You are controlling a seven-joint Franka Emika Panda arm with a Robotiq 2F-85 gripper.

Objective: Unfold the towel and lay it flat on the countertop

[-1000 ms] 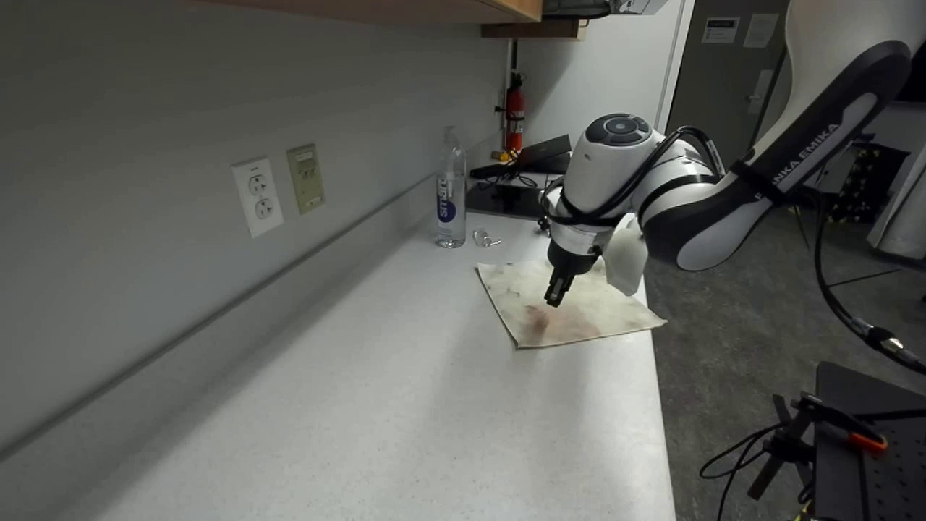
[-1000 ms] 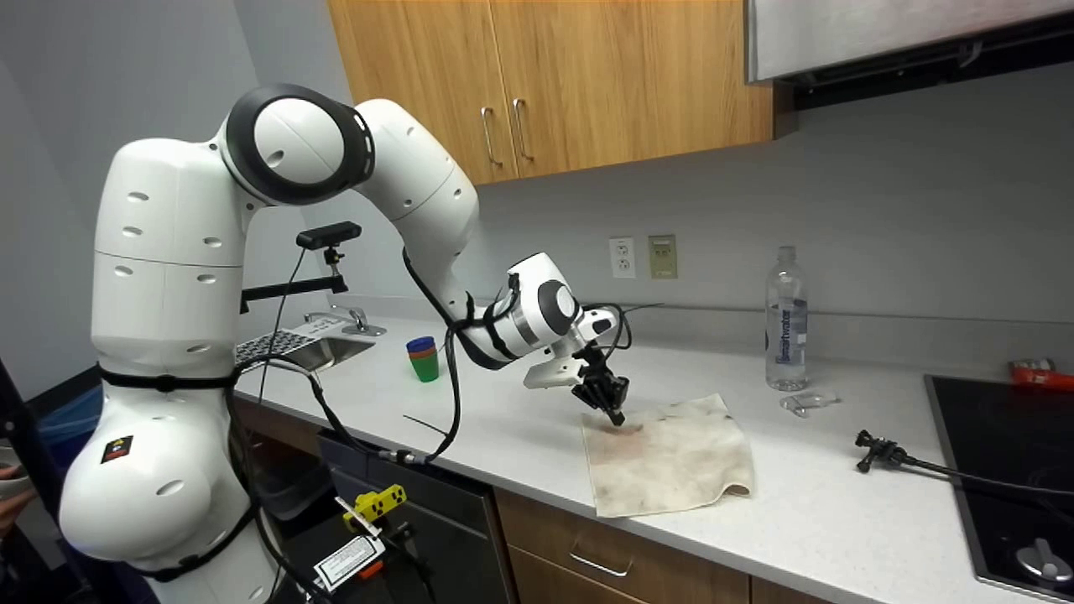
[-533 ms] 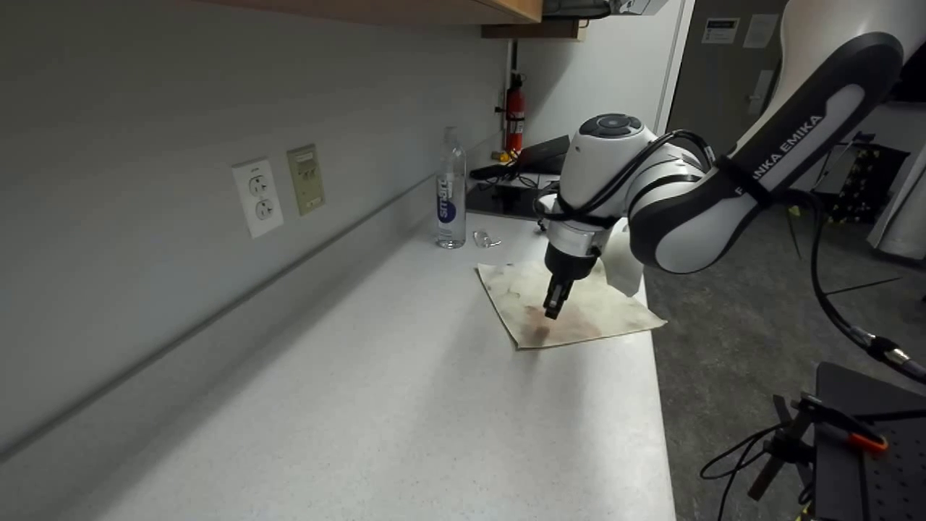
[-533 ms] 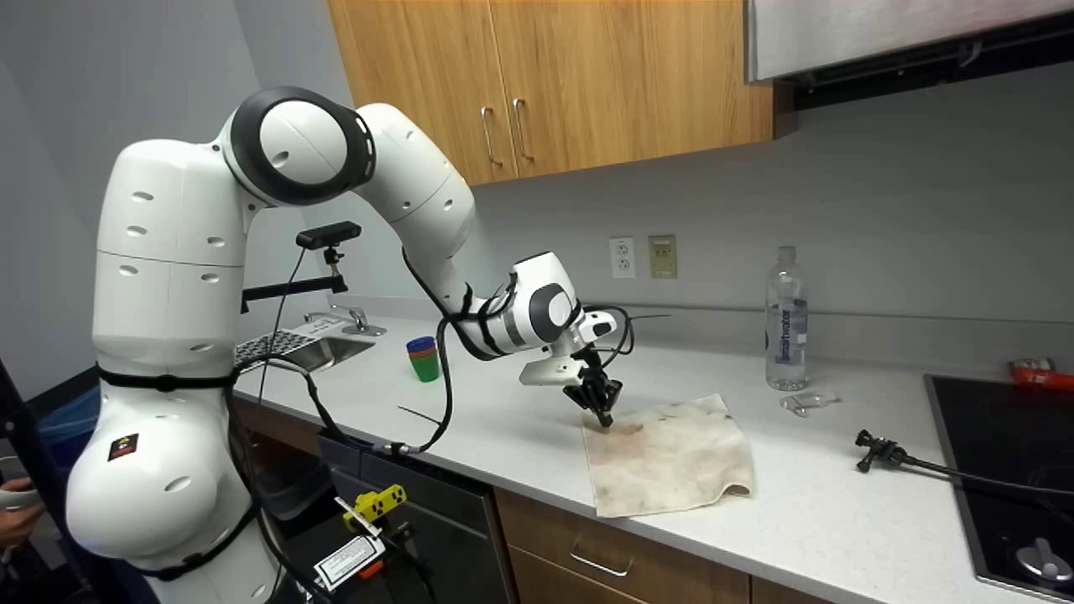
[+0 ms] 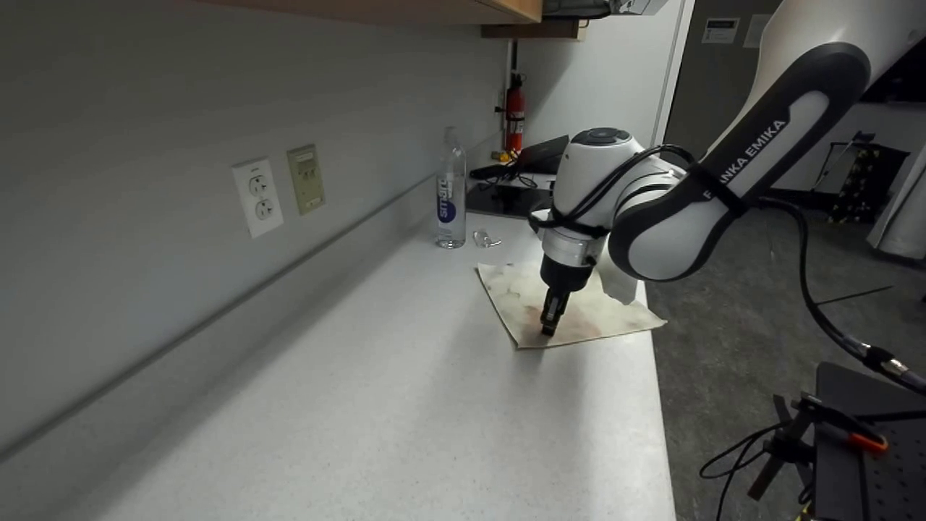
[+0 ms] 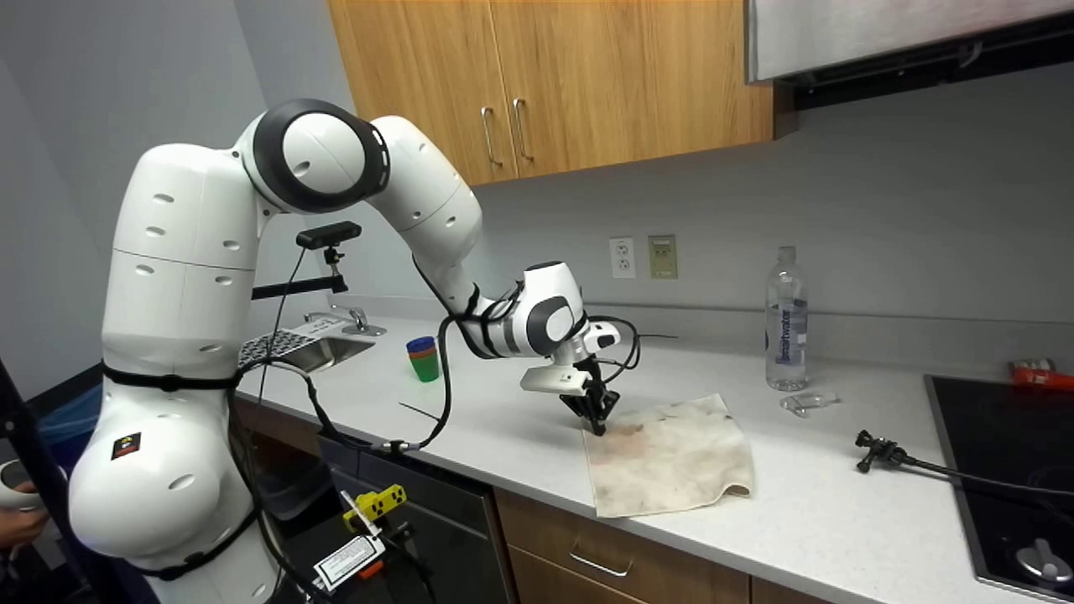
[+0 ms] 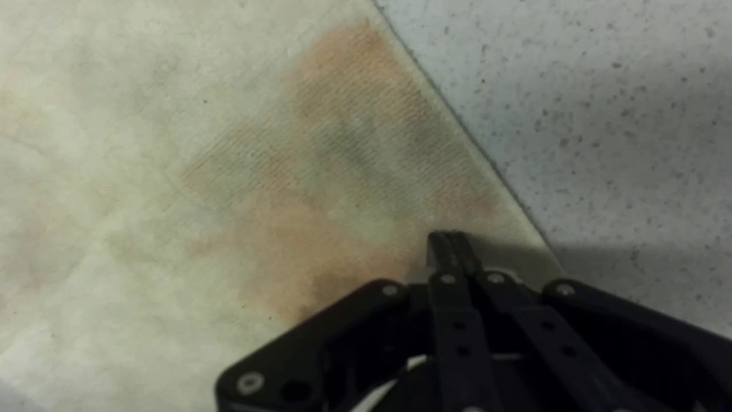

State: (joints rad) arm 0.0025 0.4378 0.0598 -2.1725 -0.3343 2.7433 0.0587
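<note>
In an exterior view the towel point(image 6: 671, 463) lies spread on the countertop point(image 6: 839, 520), the gripper point(image 6: 598, 431) clenched and empty by the towel's 10 o'clock corner, contact unclear. Smoothing probably calls for light pressure and an outward sweep that avoids dragging, then attention to the lifted curl point(image 6: 738, 488) at 4 o'clock.

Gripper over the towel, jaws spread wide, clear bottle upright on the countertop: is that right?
Not the jaws: the wrist view shows the gripper with them shut together. It is over the towel, and the clear bottle stands upright on the countertop.
</note>
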